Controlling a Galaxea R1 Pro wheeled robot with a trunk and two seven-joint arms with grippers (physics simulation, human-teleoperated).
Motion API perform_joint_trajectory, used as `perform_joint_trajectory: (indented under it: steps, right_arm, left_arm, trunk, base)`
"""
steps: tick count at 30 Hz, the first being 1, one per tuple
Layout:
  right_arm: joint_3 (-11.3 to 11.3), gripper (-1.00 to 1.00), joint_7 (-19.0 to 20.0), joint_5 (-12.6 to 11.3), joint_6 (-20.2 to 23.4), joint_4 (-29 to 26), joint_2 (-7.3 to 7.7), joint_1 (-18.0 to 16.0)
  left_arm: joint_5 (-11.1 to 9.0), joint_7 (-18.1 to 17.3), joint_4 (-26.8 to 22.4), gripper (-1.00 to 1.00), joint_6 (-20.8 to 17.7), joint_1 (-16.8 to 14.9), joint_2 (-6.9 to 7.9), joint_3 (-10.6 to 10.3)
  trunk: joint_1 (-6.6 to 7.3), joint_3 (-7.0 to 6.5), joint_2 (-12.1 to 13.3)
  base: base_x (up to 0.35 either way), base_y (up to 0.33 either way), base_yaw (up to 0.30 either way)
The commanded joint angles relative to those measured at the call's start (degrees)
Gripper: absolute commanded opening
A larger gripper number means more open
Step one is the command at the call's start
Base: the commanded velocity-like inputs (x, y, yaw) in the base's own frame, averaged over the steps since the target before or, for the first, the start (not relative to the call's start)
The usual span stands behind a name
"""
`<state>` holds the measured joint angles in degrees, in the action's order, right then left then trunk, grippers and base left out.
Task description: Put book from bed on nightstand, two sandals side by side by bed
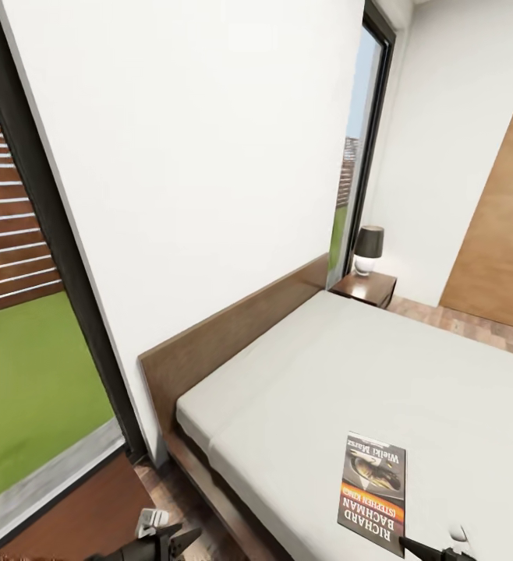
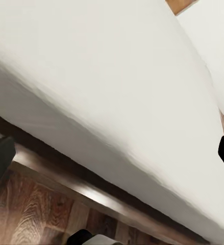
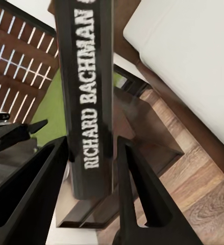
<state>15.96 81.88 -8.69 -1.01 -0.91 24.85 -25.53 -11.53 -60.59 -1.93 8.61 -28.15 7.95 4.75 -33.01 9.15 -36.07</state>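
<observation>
Book [image 1: 373,492] held up off the bed is thin, light and slick, and your right gripper [image 3: 91,168] already pinches its spine, so keep hold there; left gripper's opening I cannot tell.

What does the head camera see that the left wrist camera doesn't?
Head view: the book, a lamp on the far nightstand, the headboard and a window. Left wrist view: a close-up of the frame rail under the mattress's side. Both: the pale mattress and the wood floor.
</observation>
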Motion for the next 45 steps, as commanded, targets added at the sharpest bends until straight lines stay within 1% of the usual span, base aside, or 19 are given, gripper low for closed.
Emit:
perform_joint_trajectory:
  steps: [1, 45]
  right_arm:
    - [0.12, -1.00, 0.12, -0.36, -0.13, 0.03, 0.02, -0.05]
    - [0.12, -1.00, 0.12, -0.36, -0.13, 0.03, 0.02, -0.05]
  left_arm:
    - [0.37, -0.14, 0.08, 1.00, 0.27, -0.07, 0.01, 0.43]
    - [0.37, -0.14, 0.08, 1.00, 0.27, -0.07, -0.04, 0.43]
  trunk:
    - [-0.02, 0.10, -0.09]
    - [-0.02, 0.10, -0.09]
  base:
    - [0.000, 0.000, 0.200]
    - [0.000, 0.000, 0.201]
